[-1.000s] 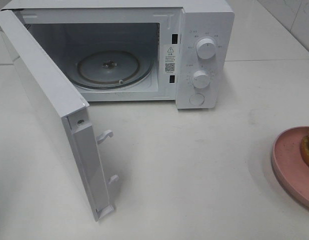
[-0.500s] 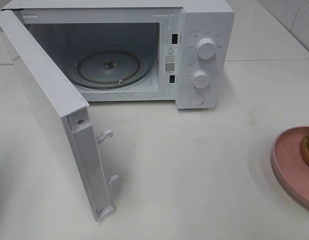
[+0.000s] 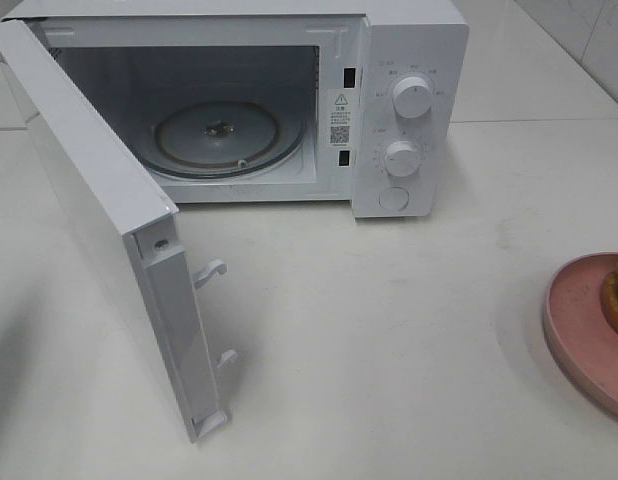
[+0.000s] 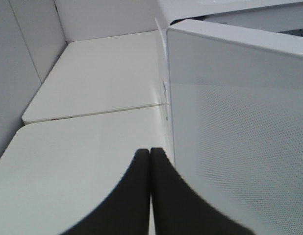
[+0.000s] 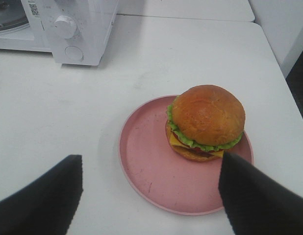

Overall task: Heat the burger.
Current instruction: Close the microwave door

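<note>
Microwave sticker — warning triangle, QR code (wording unreadable).

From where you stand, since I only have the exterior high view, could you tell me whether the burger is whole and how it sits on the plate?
Observer: The burger is whole, on the pink plate's back-right part.
Operator: Is the right hand ready for it?
Observer: The right hand is open above the plate's near rim, touching nothing.
Operator: And the left hand?
Observer: The left hand is shut, empty, beside the open microwave door.
</note>
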Tool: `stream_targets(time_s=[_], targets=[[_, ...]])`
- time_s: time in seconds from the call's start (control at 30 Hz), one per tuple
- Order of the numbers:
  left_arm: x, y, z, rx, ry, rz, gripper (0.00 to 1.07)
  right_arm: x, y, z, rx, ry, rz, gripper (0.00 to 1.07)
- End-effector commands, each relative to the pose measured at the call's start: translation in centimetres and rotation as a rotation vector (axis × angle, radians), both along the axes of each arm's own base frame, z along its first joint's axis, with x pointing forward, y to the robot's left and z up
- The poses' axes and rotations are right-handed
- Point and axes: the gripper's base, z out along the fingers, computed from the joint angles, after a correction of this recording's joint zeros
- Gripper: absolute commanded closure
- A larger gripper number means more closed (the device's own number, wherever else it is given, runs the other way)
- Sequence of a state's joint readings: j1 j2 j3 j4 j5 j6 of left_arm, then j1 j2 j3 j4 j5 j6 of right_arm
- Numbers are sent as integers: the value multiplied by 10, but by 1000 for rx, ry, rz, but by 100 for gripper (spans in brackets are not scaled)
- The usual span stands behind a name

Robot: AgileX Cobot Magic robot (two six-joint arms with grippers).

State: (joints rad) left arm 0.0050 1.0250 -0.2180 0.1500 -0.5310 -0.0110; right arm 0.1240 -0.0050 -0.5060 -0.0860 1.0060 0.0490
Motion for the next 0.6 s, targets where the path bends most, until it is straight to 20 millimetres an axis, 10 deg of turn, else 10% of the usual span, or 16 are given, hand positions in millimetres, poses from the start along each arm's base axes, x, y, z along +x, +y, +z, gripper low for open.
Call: stream_targets(time_s=[0.03, 0.6], targets=[[10, -5, -7, -39, -24, -50, 107, -3, 0, -1, -5, -37, 0, 32], [36, -50, -34, -113, -9, -325, 107, -3, 0, -1, -5, -37, 0, 32]])
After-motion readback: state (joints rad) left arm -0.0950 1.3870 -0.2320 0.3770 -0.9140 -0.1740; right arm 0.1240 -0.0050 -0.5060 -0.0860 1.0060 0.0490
